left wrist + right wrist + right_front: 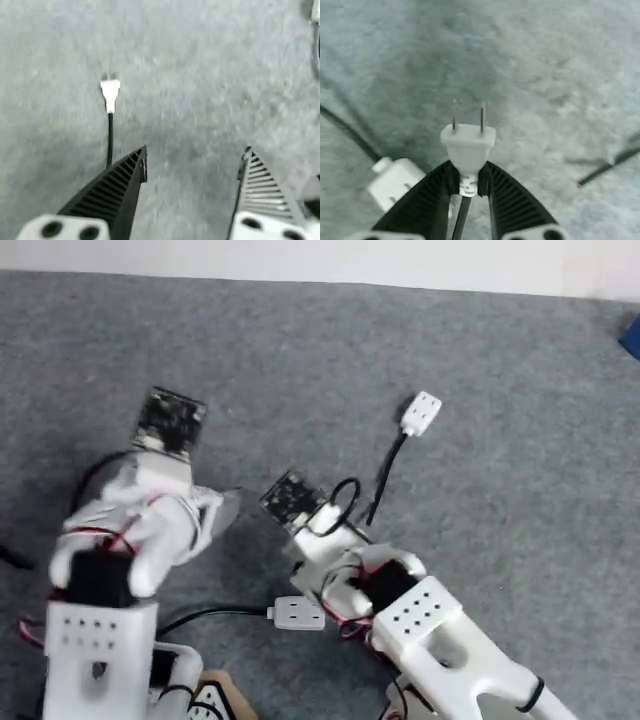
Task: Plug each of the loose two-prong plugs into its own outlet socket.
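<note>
My right gripper [468,172] is shut on a white two-prong plug [468,142], whose prongs point away from the wrist above the grey carpet. A white outlet socket [395,182] lies right beside that gripper, and in the high view this socket [297,613] sits by the right arm [400,605] with a black cable running left. A second white socket [421,412] lies farther out on its own black cable. My left gripper [195,150] is open above bare carpet. Beyond one of its fingers lies a loose white plug [110,95] with a black cable.
Grey carpet [520,480] covers the whole work area. Black cables [350,132] cross the carpet near the right gripper. A blue object [632,335] pokes in at the far right edge. The left arm [130,530] stands over the left side.
</note>
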Motion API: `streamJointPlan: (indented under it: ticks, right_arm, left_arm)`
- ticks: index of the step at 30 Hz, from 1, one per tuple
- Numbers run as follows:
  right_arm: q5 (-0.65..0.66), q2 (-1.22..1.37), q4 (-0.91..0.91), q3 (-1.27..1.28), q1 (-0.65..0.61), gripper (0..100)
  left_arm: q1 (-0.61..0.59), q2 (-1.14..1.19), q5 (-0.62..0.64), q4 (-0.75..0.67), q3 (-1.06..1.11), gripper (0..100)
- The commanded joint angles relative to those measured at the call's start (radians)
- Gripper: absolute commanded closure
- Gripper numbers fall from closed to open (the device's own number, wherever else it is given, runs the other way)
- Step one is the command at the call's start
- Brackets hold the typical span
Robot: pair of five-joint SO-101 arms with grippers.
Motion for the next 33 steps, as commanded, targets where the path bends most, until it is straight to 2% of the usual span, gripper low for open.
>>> streamJointPlan:
  ticks: [1,5,10,17,22,33]
  right_arm:
    - [-0.034,0.004,0.021,-0.093,-0.059,99.3]
    - [-0.035,0.004,0.077,-0.179,-0.085,99.3]
    - [-0.035,0.01,0.125,-0.266,-0.113,99.3]
    - [-0.037,0.016,0.104,-0.231,-0.11,99.3]
    - [-0.04,0.016,0.068,-0.2,-0.11,99.3]
    - [-0.04,0.018,0.068,-0.191,-0.085,99.3]
  left_arm:
    - [0.068,-0.039,0.009,-0.201,0.22,70]
    - [0.127,-0.041,0.009,-0.216,0.269,70]
    - [0.133,-0.041,0.012,-0.218,0.269,70]
    - [0.134,-0.045,0.015,-0.212,0.216,70]
    - [0.182,-0.048,0.018,-0.161,0.186,70]
    - [0.174,-0.05,0.043,-0.155,0.142,70]
